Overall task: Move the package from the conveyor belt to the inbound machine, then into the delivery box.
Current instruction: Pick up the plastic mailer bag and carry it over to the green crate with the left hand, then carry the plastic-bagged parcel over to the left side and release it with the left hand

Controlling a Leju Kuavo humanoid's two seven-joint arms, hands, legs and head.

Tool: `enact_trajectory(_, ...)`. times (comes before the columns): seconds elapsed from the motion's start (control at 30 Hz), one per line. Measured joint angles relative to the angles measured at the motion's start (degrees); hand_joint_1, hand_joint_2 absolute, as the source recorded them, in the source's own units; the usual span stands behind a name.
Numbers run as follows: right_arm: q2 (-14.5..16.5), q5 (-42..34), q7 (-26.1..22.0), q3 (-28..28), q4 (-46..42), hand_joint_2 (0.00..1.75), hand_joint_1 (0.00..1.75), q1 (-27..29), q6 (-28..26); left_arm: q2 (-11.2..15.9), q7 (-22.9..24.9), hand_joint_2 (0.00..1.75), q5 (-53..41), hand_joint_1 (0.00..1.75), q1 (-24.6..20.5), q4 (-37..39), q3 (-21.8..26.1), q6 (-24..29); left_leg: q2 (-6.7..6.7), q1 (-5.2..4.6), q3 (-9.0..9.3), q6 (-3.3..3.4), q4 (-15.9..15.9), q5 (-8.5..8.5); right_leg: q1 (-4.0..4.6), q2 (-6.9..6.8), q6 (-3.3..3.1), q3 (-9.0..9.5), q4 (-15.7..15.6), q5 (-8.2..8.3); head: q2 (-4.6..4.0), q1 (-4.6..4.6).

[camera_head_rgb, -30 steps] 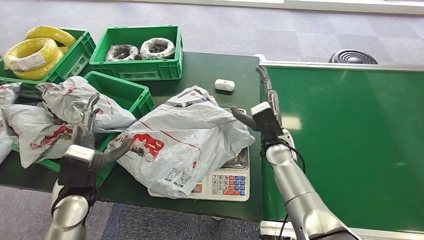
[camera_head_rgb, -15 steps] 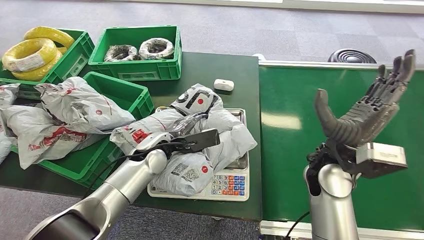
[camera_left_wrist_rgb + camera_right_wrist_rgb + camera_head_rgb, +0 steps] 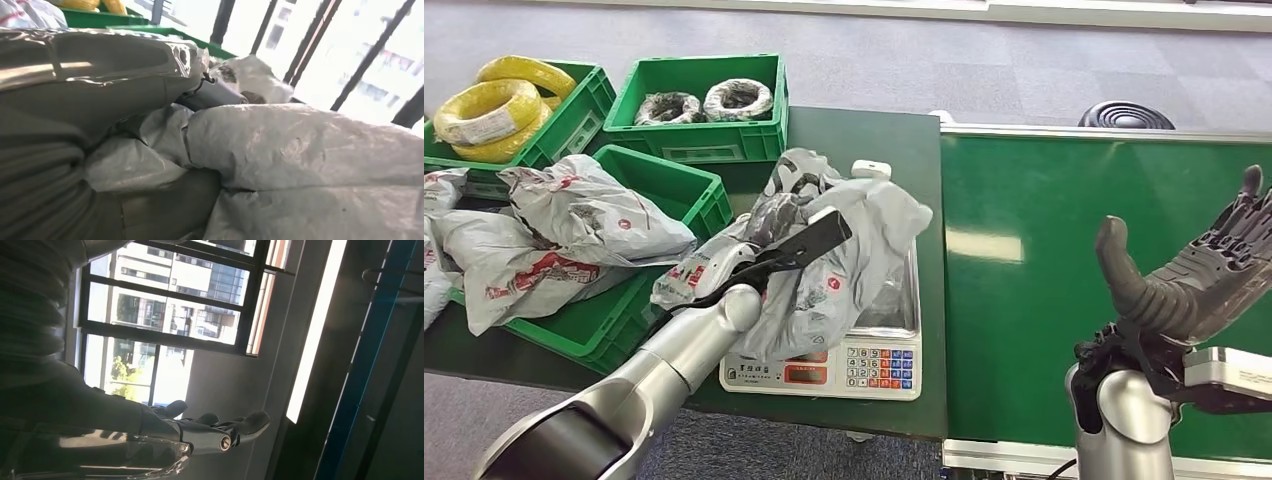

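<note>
The grey plastic package [image 3: 849,262] with red print is raised on edge over the scale [image 3: 866,366], its lower part still hanging near the tray. My left hand [image 3: 796,248] grips it from the near side, dark fingers pressed into the wrinkled film. In the left wrist view the bag [image 3: 300,150] bulges right beside the hand [image 3: 75,95]. My right hand [image 3: 1192,272] is held up over the green conveyor belt [image 3: 1034,250], palm up, fingers spread and holding nothing; the right wrist view shows those fingers [image 3: 215,429] apart against a window.
A green crate [image 3: 686,192] left of the scale holds several grey packages [image 3: 584,212]. Two more crates at the back hold yellow coils [image 3: 494,105] and dark cable rolls [image 3: 704,100]. A small white device [image 3: 871,168] lies behind the scale.
My left hand has lifted the package from lying flat on the scale to standing on edge. My right hand has risen higher and drifted right over the belt.
</note>
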Motion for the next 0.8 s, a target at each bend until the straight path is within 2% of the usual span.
enact_trajectory(0.17, 0.0, 0.9, 0.0, 0.0, 0.5, 1.75, 0.00, 1.9, 0.5, 2.5, -4.2, 1.75, -1.8, 1.75, 4.9, -19.3, 6.6, 15.7, 0.04, 0.02, -0.30, -0.02, 0.0, 0.01, 0.01, 0.07, 0.00, -0.33, 0.0, -0.01, 0.00, 0.00)
enact_trajectory(0.23, 0.0, 0.7, 0.0, 0.0, 0.7, 1.75, 0.00, 2.8, 0.3, 3.2, -5.3, 1.75, -5.9, 1.75, 5.9, -26.4, 9.6, 19.1, 0.02, 0.02, -0.38, -0.02, 0.0, 0.01, 0.01, 0.06, 0.00, -0.39, 0.0, -0.02, 0.00, -0.01)
enact_trajectory(0.3, -0.1, 0.1, 0.0, 0.0, 0.7, 1.75, 0.00, 3.9, 0.0, 3.3, -6.5, 1.75, -14.0, 1.75, 6.5, -31.6, 13.4, 21.1, 0.03, 0.01, -0.43, -0.01, 0.0, 0.01, 0.01, 0.06, 0.00, -0.43, 0.0, -0.02, 0.00, 0.00)
enact_trajectory(0.37, -0.4, -0.8, 0.0, -0.1, 0.8, 1.75, 0.00, 4.8, -0.3, 3.3, -4.6, 1.75, -23.5, 1.75, 6.1, -34.5, 18.2, 21.2, 0.05, 0.00, -0.44, -0.01, 0.0, 0.00, 0.00, 0.07, 0.00, -0.44, 0.0, -0.02, 0.00, 0.02)
enact_trajectory(0.43, -0.9, -1.5, 0.0, -0.1, 1.0, 1.75, 0.00, 5.3, -0.5, 4.1, 1.5, 1.75, -29.8, 1.75, 4.8, -34.6, 22.4, 19.8, 0.10, 0.00, -0.39, -0.01, 0.0, 0.01, 0.00, 0.10, -0.02, -0.44, 0.0, 0.01, 0.00, 0.02)
enact_trajectory(0.47, -1.1, -1.7, 0.0, -0.2, 1.1, 1.75, 0.00, 5.3, -0.5, 4.9, 4.3, 1.75, -31.2, 1.75, 4.0, -33.9, 23.9, 19.2, 0.13, 0.00, -0.36, -0.02, 0.0, 0.02, 0.00, 0.12, -0.05, -0.44, 0.0, 0.04, 0.00, 0.01)
enact_trajectory(0.53, -1.5, -2.0, 0.0, -0.5, 1.4, 1.75, 0.00, 5.4, -0.5, 6.4, 6.8, 1.75, -31.4, 1.75, 2.8, -32.2, 26.3, 18.9, 0.14, 0.02, -0.33, -0.04, 0.0, 0.07, 0.02, 0.14, -0.08, -0.46, 0.0, 0.08, 0.00, -0.01)
enact_trajectory(0.7, -2.0, -2.0, 0.0, -0.8, 2.0, 1.75, 0.00, 5.4, -0.4, 7.8, 7.3, 1.75, -31.6, 1.75, 1.4, -30.1, 28.6, 19.0, 0.05, 0.02, -0.41, -0.04, 0.0, 0.16, 0.02, 0.07, -0.06, -0.44, 0.0, 0.10, 0.00, 0.00)
enact_trajectory(0.77, -2.0, -2.0, 0.0, -0.9, 2.1, 1.75, 0.00, 5.3, -0.4, 8.2, 9.7, 1.75, -32.7, 1.75, 1.0, -29.4, 28.9, 16.8, 0.08, 0.02, -0.43, -0.04, 0.0, 0.15, 0.01, 0.09, -0.06, -0.46, 0.0, 0.11, 0.00, 0.02)
enact_trajectory(0.8, -2.0, -2.0, 0.0, -0.9, 2.3, 1.75, 0.00, 5.3, -0.4, 8.6, 12.5, 1.75, -33.9, 1.75, 0.5, -28.4, 29.0, 13.9, 0.08, 0.01, -0.44, -0.04, 0.0, 0.15, 0.01, 0.08, -0.06, -0.46, 0.0, 0.11, 0.00, 0.02)
